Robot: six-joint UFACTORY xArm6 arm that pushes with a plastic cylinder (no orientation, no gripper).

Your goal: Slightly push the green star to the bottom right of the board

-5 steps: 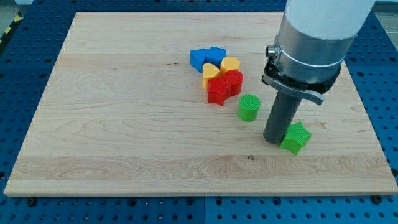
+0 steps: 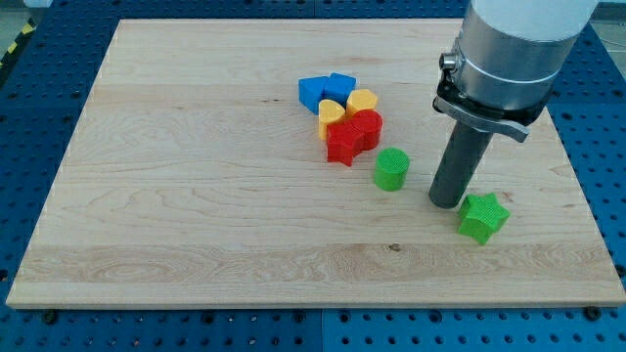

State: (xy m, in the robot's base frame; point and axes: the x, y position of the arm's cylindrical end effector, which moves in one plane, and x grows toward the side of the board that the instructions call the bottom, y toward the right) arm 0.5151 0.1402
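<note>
The green star (image 2: 483, 216) lies on the wooden board (image 2: 196, 176) at the view's lower right. My tip (image 2: 446, 202) stands just to the star's upper left, close to it or barely touching. A green cylinder (image 2: 391, 168) stands to the tip's left. The arm's grey body hangs over the board's upper right.
A cluster sits near the board's middle top: two blue blocks (image 2: 327, 90), two yellow blocks (image 2: 346, 108), a red star (image 2: 343, 144) and a red block (image 2: 366, 127). The board's right edge is beyond the green star.
The tip moved right and slightly up the view. The green star slid a little to the right and down the view.
</note>
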